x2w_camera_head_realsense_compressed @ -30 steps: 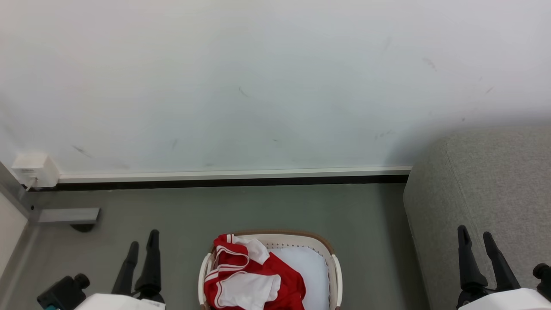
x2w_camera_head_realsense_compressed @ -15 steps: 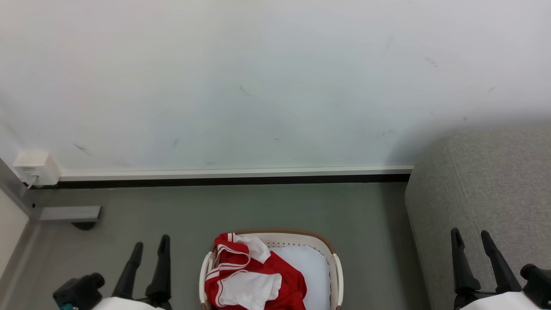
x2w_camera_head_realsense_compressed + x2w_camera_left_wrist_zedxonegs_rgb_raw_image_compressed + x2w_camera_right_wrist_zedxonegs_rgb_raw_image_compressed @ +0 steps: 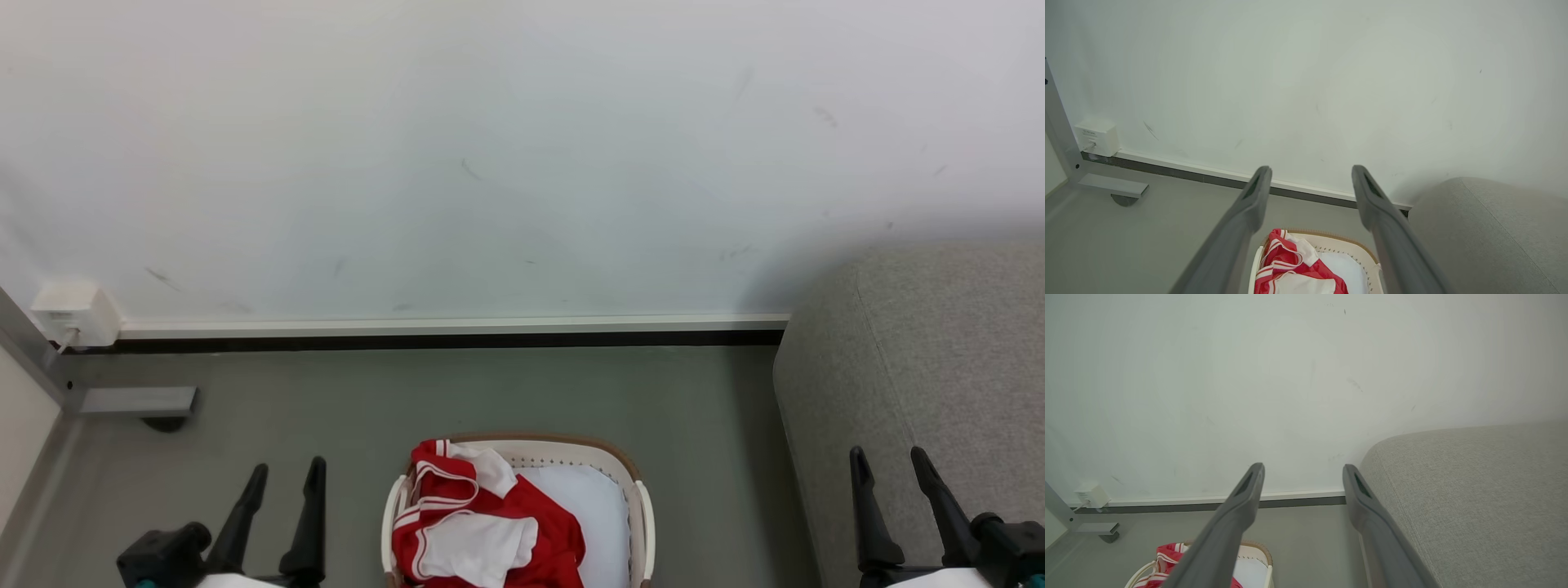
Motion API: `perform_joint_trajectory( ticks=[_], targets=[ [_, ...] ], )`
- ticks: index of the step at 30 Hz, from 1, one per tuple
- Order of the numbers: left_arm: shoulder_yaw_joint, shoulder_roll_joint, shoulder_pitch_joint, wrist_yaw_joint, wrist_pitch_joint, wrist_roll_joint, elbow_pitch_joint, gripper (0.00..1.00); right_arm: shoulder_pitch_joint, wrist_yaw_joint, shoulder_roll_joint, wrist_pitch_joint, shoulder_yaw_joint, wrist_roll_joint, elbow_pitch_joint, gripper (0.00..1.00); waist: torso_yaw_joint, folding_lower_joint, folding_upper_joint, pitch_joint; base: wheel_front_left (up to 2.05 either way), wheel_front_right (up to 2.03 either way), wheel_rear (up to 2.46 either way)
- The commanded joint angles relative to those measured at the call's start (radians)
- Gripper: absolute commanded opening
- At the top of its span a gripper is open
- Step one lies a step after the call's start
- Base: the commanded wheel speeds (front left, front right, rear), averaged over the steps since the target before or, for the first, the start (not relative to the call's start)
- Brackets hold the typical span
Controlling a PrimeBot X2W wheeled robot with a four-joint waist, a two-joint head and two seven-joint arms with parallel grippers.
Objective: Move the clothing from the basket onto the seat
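Observation:
The red and white clothing [image 3: 478,531] lies bunched in the left half of the cream basket [image 3: 604,459], over its white liner, at the bottom centre of the head view. The clothing [image 3: 1294,265] and basket [image 3: 1347,241] also show between my left fingers in the left wrist view, and low left in the right wrist view, clothing [image 3: 1167,555] and basket [image 3: 1257,549]. The grey seat [image 3: 939,359] rises at the right. My left gripper [image 3: 286,469] stands open left of the basket, apart from it. My right gripper [image 3: 888,454] is open in front of the seat.
A white wall with a dark skirting line [image 3: 441,341] runs behind the grey floor. A white socket box [image 3: 69,314] and a metal frame foot [image 3: 135,402] sit at the far left. Bare floor [image 3: 490,392] lies between basket and wall.
Both grippers have sunk lower in the head view; the left one has shifted right toward the basket and the right one slightly left. Both stay open. The clothing has not moved.

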Motion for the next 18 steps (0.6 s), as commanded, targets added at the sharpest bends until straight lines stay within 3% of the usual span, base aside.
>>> perform_joint_trajectory(
  ticks=[1,18],
  targets=[
    [-0.002,0.012,0.004,0.002,-0.013,0.03,-0.004,1.0,-0.002,-0.001,0.001,-0.008,-0.003,-0.029,-0.003,1.0,0.001,0.0,0.0,-0.001,0.0,0.0,0.0],
    [-0.008,0.028,0.021,0.016,-0.049,0.182,0.008,1.0,0.019,-0.002,0.005,-0.046,-0.001,-0.153,0.003,1.0,0.019,0.0,0.0,-0.011,0.0,0.0,0.0]
  ],
)
